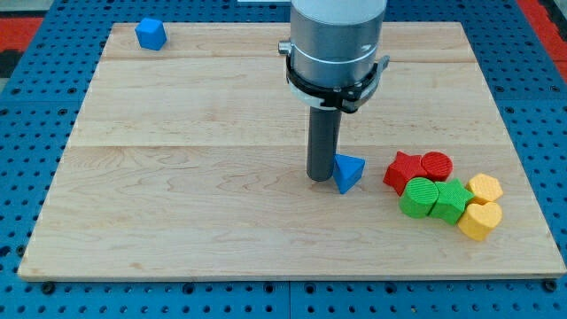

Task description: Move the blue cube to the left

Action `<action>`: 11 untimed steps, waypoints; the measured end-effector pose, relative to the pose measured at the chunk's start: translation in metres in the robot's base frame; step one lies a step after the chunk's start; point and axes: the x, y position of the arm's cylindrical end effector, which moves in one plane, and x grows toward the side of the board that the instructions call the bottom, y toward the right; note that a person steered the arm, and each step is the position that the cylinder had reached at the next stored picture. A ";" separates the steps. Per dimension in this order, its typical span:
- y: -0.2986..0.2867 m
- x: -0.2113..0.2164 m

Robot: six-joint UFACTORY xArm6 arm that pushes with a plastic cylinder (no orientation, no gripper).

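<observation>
Blue cube (151, 34) — small, faceted — top-left corner.

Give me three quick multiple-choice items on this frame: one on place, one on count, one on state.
1. Where is the blue cube?
A. the board's top-left corner
B. beside the green blocks
C. the bottom edge

2. How many blue blocks lie on the wooden board?
A. one
B. two
C. four

3. How does my tip stand to the blue triangular block?
A. far off
B. on top of it
C. right beside it, on its left

Key: 1 A, it sits alone by that corner. 2 B, the cube plus the triangular block. 3 C, the rod's end stands against that block's left side; contact cannot be confirmed.
</observation>
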 end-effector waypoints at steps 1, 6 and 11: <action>-0.021 0.004; -0.123 0.006; -0.230 -0.289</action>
